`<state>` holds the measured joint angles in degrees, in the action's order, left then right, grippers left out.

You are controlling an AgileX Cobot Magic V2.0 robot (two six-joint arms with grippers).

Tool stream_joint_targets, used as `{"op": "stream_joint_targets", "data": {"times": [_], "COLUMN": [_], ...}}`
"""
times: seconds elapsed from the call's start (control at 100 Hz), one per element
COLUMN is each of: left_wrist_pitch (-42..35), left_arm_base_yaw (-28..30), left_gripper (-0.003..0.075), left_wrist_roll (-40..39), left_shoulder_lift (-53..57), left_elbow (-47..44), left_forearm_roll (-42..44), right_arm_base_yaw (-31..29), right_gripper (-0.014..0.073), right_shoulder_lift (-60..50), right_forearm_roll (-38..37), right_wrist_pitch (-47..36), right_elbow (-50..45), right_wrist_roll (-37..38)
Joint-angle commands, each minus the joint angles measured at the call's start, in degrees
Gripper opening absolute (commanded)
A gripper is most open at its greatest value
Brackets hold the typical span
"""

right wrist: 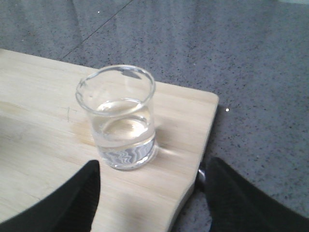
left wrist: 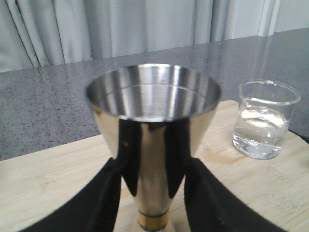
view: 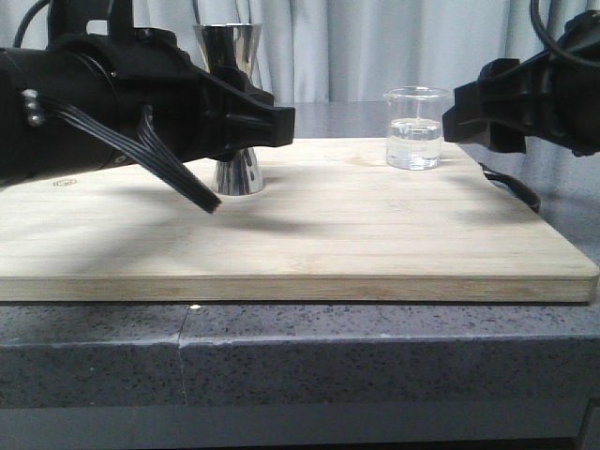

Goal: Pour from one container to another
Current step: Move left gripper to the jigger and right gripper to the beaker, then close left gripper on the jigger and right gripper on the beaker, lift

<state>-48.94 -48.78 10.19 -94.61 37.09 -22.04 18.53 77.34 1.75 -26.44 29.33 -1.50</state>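
Observation:
The steel jigger [view: 231, 49] stands upright on the wooden board [view: 328, 234], its gold-banded waist [left wrist: 153, 220] showing in the left wrist view. My left gripper [view: 272, 127] is open and straddles the jigger [left wrist: 153, 96] at waist height, with wood visible between each finger [left wrist: 104, 198] and the narrow waist. The clear glass beaker [view: 413, 131] stands at the board's back right, about half full of clear liquid. My right gripper [view: 457, 112] is open just right of it. In the right wrist view the beaker [right wrist: 118, 121] sits ahead of the fingers [right wrist: 77, 203], not between them.
The board lies on a grey speckled stone counter [view: 281, 347]. The beaker is close to the board's right edge [right wrist: 205, 125]. A black cable [view: 514, 187] curls beside that edge. A ribbon cable [view: 173, 169] hangs from the left arm. Pale curtains close off the back.

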Motion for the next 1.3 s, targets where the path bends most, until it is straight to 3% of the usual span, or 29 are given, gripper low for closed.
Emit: {"op": "stream_joint_targets", "data": {"times": [0.0, 0.44, 0.93, 1.29], "left_wrist_pitch": [-4.2, -5.5, -1.3, 1.0], "left_arm_base_yaw": [0.1, 0.1, 0.0, 0.0], "left_gripper": [0.0220, -0.0020, -0.0019, -0.0019], "left_wrist_roll": [-0.6, -0.6, -3.1, -3.2], "left_shoulder_lift": [1.8, 1.8, 7.9, 9.3], "left_elbow": [1.4, 1.4, 1.4, 1.4], "left_forearm_roll": [0.3, 0.6, 3.6, 6.0], "right_arm_base_yaw": [0.1, 2.8, 2.8, 2.7], "right_gripper": [0.0426, 0.0426, 0.0426, 0.0426], "right_shoulder_lift": [-0.4, 3.5, 11.0, 14.8], "right_forearm_roll": [-0.6, -2.2, -2.4, -2.7], "right_wrist_pitch": [-5.8, -14.1, -26.2, -25.8], "right_elbow": [1.7, 1.7, 1.9, 7.3], "right_wrist_roll": [-0.2, 0.2, 0.2, 0.2]}}
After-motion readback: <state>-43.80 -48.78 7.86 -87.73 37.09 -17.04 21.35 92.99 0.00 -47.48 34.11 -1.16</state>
